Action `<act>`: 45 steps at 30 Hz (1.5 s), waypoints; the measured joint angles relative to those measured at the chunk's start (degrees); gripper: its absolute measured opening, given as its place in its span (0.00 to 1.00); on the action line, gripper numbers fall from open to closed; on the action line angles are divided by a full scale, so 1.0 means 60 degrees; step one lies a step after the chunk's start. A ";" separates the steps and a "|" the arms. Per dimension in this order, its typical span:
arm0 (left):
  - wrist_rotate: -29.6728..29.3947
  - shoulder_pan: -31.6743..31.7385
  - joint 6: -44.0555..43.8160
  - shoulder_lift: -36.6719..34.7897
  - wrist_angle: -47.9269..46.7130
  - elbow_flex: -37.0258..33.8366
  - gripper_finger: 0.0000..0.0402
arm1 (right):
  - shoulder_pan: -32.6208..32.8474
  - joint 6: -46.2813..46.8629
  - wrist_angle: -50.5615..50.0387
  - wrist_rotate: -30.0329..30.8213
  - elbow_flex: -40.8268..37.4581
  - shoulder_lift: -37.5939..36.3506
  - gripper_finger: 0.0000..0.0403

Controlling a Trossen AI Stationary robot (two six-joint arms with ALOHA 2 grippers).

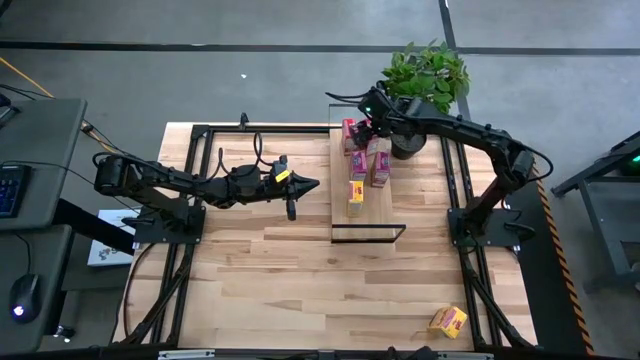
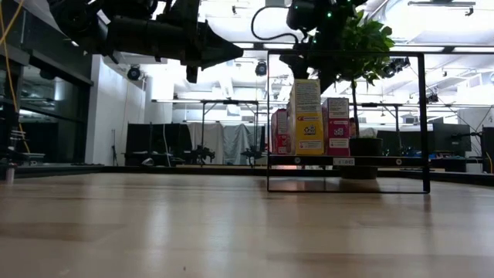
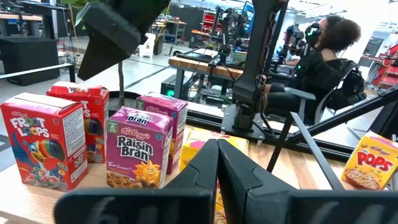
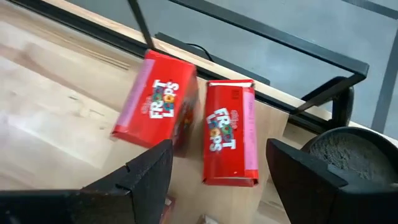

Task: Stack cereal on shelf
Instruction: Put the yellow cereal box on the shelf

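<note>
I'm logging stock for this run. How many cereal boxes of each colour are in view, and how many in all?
Red boxes: 2
Pink-purple boxes: 2
Yellow boxes: 2, one on the shelf, one loose on the table
Total: 6

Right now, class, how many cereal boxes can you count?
6: two red, two purple and one yellow on the shelf; one yellow on the table's near right corner.

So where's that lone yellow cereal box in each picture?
High view: yellow box lies on the tabletop's near right corner, far from the shelf.
Low view: not in it.
Left wrist view: at the right edge.
Right wrist view: not in it.
Shared landmark: the shelf.
</note>
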 joint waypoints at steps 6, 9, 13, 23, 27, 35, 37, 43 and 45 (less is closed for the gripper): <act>0.0000 0.0002 0.0006 0.0000 0.0000 0.0000 0.00 | 0.0257 -0.0261 0.0303 -0.0092 0.0003 -0.0190 0.62; 0.0000 0.0000 0.0006 0.0000 -0.0007 0.0000 0.00 | 0.0350 -0.0313 0.0418 -0.0129 0.0004 -0.0241 0.62; 0.0000 0.0001 0.0006 0.0000 -0.0054 0.0000 0.00 | 0.0397 -0.0537 0.0559 -0.0382 0.0004 -0.0303 0.62; 0.0000 0.0003 0.0021 0.0000 -0.0228 0.0000 0.00 | 0.0716 -0.1765 0.0837 -0.1615 0.0004 -0.0476 0.62; 0.0000 0.0004 0.0021 0.0000 -0.0593 0.0000 0.00 | 0.1021 -0.2888 0.0663 -0.2649 0.0004 -0.0574 0.62; 0.0000 0.0004 0.0017 0.0000 -0.0800 0.0000 0.00 | 0.1753 -0.4690 -0.0893 -0.4157 0.0004 -0.0685 0.62; 0.0000 0.0004 0.0017 0.0000 -0.0797 0.0000 0.00 | 0.1947 -0.5054 -0.1396 -0.4531 0.0004 -0.0685 0.62; 0.0000 0.0004 0.0017 0.0000 -0.0664 0.0000 0.00 | 0.2639 -0.5874 -0.2334 -0.5589 0.0000 -0.0734 0.62; 0.0000 0.0004 0.0017 0.0000 -0.0503 0.0000 0.00 | 0.2883 -0.5967 -0.2388 -0.5819 -0.0172 -0.0934 0.62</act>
